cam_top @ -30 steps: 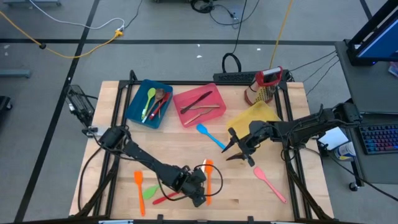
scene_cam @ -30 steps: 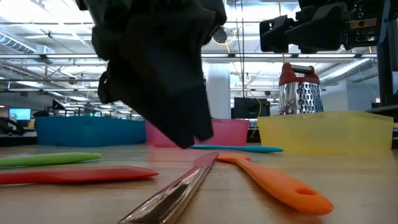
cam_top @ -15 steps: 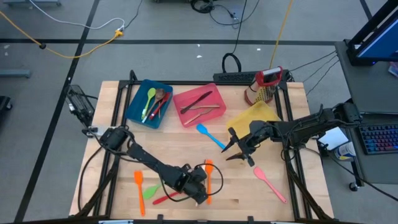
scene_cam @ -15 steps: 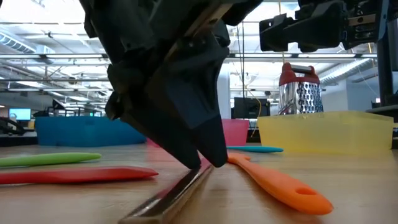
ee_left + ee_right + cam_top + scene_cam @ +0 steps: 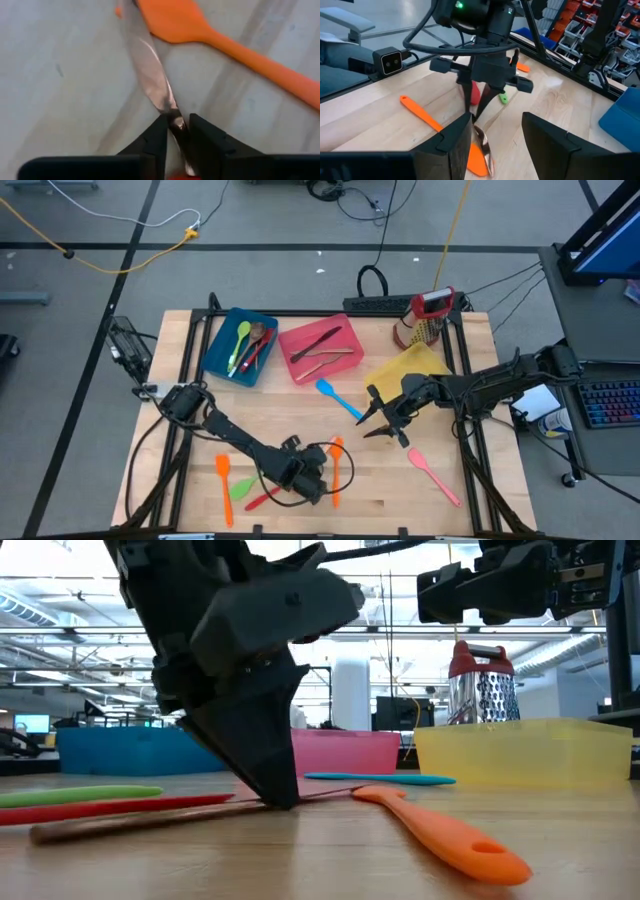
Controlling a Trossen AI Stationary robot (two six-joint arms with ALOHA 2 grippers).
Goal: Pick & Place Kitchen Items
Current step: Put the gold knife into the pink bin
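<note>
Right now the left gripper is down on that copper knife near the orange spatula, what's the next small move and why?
Probably finish closing and lift slightly. The left gripper has its fingers on either side of the copper knife, which lies flat on the table beside the orange spatula. A small lift would show whether the grip holds before carrying it toward a bin. The right gripper waits open, mid-table.
</note>
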